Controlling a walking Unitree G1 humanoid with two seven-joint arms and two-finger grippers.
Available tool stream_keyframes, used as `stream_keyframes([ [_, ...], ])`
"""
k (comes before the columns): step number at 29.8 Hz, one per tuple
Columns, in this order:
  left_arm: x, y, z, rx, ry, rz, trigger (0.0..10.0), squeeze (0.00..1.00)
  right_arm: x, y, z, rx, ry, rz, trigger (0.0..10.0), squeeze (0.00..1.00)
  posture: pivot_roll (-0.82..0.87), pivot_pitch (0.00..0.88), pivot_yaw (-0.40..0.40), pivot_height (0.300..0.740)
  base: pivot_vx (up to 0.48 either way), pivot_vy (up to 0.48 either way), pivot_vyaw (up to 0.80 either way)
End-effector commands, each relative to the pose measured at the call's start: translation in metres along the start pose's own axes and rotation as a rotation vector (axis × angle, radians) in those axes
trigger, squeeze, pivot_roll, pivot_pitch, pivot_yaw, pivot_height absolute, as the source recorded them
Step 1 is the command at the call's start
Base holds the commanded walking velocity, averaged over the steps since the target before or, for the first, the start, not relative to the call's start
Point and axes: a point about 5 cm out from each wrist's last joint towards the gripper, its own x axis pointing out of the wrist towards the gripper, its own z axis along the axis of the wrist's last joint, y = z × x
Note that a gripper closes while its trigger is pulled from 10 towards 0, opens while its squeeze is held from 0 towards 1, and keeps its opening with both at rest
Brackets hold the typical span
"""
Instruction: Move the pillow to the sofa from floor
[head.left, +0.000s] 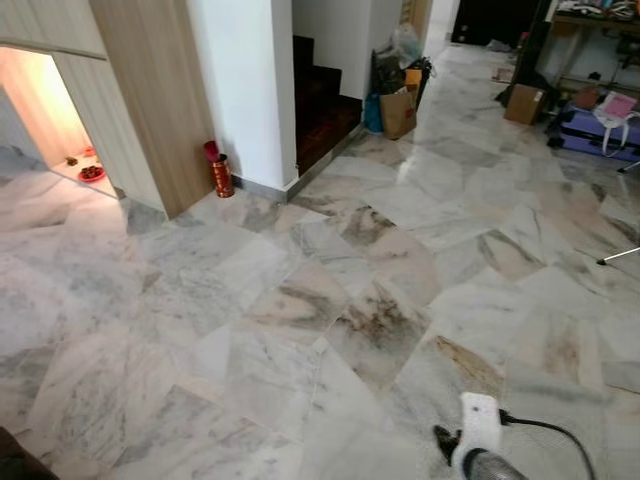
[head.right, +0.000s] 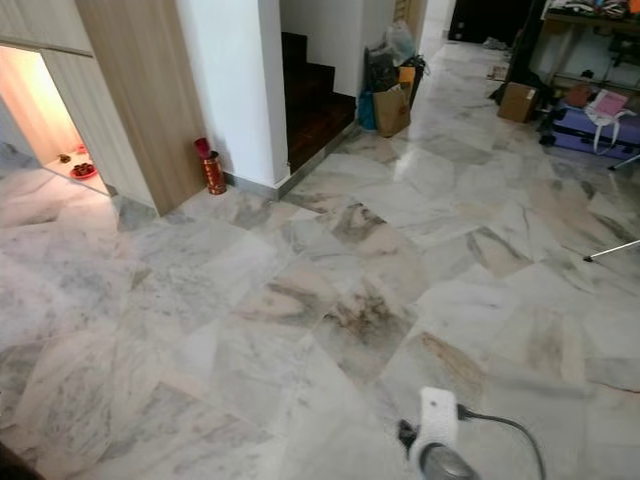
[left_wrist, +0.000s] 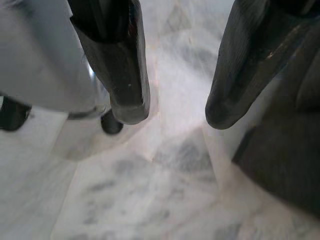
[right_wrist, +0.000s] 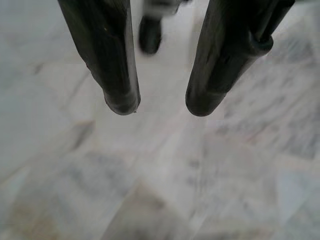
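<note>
Left wrist view: left gripper (left_wrist: 175, 112) parted, empty; right gripper (right_wrist: 157, 107) likewise, marble floor (right_wrist: 150, 190) beneath. Risk: walking on past unseen pillow.

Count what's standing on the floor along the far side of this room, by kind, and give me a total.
Red cans by the white pillar: 1
Brown paper bags by the stairs: 1
Cardboard boxes: 1
Blue suitcases: 1
Total: 4
No pillow or sofa can be made out among them. Both grippers, left and right, hang open over bare marble floor.
</note>
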Motion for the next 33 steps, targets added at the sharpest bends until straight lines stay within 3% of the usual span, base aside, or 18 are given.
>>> stream_keyframes([
  [1, -0.001, -0.005, -0.006, 0.023, 0.017, 0.001, 10.0, 0.00, -0.001, -0.006, -0.001, 0.022, 0.017, -0.016, 10.0, 0.00, 0.01, 0.059, 0.028, 0.740, 0.000, 0.000, 0.00],
  [9, 0.001, -0.020, 0.007, 0.008, -0.063, -0.010, 10.0, 0.00, -0.001, -0.006, 0.000, 0.023, 0.019, -0.010, 10.0, 0.00, 0.01, 0.058, 0.025, 0.740, 0.000, 0.000, 0.00],
  [10, -0.002, -0.001, 0.001, -0.003, -0.079, 0.006, 10.0, 0.00, -0.001, -0.005, 0.000, 0.023, 0.018, -0.010, 10.0, 0.00, 0.01, 0.060, 0.027, 0.740, 0.000, 0.000, 0.00],
  [13, -0.004, 0.007, -0.003, -0.006, -0.081, 0.013, 10.0, 0.00, -0.001, -0.005, 0.000, 0.022, 0.018, -0.009, 10.0, 0.00, 0.01, 0.060, 0.027, 0.740, 0.000, 0.000, 0.00],
  [14, -0.006, 0.019, -0.009, 0.000, -0.070, 0.022, 10.0, 0.00, -0.001, -0.004, 0.001, 0.025, 0.011, 0.011, 10.0, 0.00, 0.02, 0.061, 0.028, 0.740, 0.000, 0.000, 0.80],
  [15, -0.007, 0.021, -0.011, 0.001, -0.066, 0.023, 10.0, 0.00, -0.001, -0.002, 0.002, 0.019, 0.007, 0.028, 10.0, 0.00, 0.02, 0.061, 0.028, 0.740, 0.000, 0.000, 0.80],
  [33, -0.004, 0.018, -0.004, -0.033, -0.055, 0.024, 10.0, 0.00, 0.000, 0.000, 0.000, -0.008, 0.027, 0.047, 10.0, 0.00, 0.02, 0.064, 0.028, 0.740, 0.000, 0.000, 0.80],
])
